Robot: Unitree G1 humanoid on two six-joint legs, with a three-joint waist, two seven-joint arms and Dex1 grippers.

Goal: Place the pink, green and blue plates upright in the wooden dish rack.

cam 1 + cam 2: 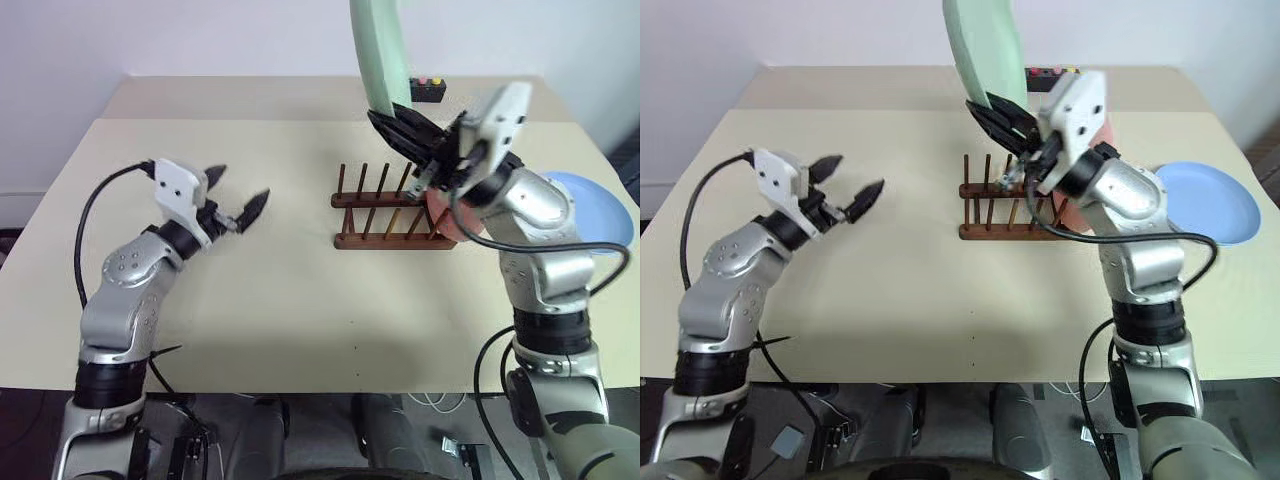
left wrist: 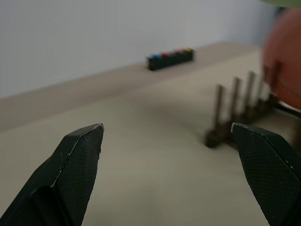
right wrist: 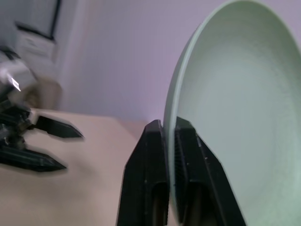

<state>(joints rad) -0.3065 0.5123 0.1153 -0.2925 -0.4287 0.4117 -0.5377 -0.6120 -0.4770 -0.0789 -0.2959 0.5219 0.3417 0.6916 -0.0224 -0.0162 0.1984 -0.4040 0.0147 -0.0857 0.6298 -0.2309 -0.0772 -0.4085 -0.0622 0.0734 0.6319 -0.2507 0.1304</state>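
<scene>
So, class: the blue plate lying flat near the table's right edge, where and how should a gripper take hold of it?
Probably by the rim: the blue plate lies flat, so only its raised edge offers a pinch. Come from the robot's near side, away from the wooden dish rack.

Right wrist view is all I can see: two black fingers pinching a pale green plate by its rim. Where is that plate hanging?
Observer: The green plate is held upright by the right gripper, in the air just above the wooden dish rack.
Operator: Is anything in that rack yet?
Observer: Yes, the pink plate stands at the rack's right end, partly hidden behind the right arm.
Operator: And the blue one?
Observer: The blue plate lies flat on the table, to the right of the rack.
</scene>
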